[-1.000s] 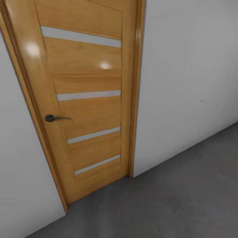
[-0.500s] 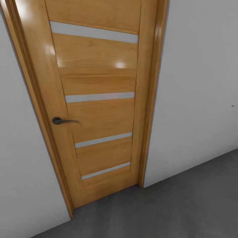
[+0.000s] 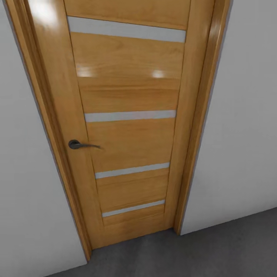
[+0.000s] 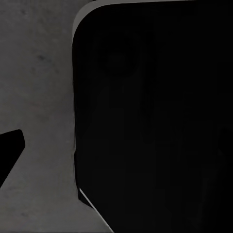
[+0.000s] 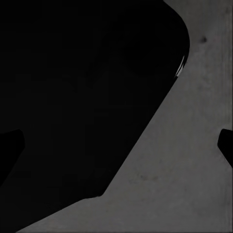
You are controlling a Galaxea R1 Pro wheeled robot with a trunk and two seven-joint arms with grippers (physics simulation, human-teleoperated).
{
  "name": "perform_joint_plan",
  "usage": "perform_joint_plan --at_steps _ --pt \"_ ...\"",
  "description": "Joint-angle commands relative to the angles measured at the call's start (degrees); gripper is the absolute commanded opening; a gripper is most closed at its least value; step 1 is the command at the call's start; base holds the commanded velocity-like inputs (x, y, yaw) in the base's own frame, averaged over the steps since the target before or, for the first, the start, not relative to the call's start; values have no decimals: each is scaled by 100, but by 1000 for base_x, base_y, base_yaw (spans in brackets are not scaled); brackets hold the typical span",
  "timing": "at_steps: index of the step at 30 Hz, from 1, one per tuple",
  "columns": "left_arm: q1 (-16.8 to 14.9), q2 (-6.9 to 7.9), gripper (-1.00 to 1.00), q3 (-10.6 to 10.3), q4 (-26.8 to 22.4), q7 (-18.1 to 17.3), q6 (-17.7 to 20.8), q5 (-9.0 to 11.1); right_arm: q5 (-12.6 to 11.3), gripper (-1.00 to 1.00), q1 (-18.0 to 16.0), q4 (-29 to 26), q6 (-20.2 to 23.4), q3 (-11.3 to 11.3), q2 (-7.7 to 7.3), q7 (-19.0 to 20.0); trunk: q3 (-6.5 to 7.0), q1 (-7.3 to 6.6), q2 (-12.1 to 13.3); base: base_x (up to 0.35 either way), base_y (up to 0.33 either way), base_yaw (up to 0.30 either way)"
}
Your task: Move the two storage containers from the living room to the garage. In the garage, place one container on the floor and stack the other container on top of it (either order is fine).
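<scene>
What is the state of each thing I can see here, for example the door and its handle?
wooden door: closed in its frame.
door handle: lever level, not pressed down.
concrete floor: dark grey, meeting the white wall.

Left wrist view: one dark fingertip of the left end effector enters at the frame edge; its partner is not discernible against a large black rounded body of the robot close to the camera. Open or closed state cannot be determined. Right wrist view: two dark fingertips, one at one edge and one at the opposite edge, set wide apart with nothing between them; right end effector spread. A large black rounded robot body sits close to this camera as well.
</scene>
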Motion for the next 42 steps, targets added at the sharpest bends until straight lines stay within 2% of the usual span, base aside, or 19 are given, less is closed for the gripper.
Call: perform_joint_plan --at_steps 1,25,27,30,32,42 --pt "-1 0 100 3 -4 2 -3 12 -50 100 -1 0 -8 46 0 -1 -5 3 -2 313 -106 269" --pt "-1 13 100 17 5 2 -215 24 -52 100 -1 0 -8 46 -2 -4 -5 3 -2 310 -102 263" --pt "-1 21 100 18 5 2 -303 138 -54 100 -1 0 -8 46 -3 -2 -5 3 -2 174 -22 74" --pt "-1 25 100 9 5 -1 -405 469 -54 100 -1 0 -8 46 -3 -4 -5 3 -2 59 -8 25" --pt "-1 26 100 6 5 -5 -427 608 -52 100 -1 0 -8 46 -6 -4 -5 3 -2 19 -2 35" --pt "-1 18 100 -5 5 -7 -442 703 -50 100 -1 0 -8 37 -17 -3 -5 3 -2 3 0 201"
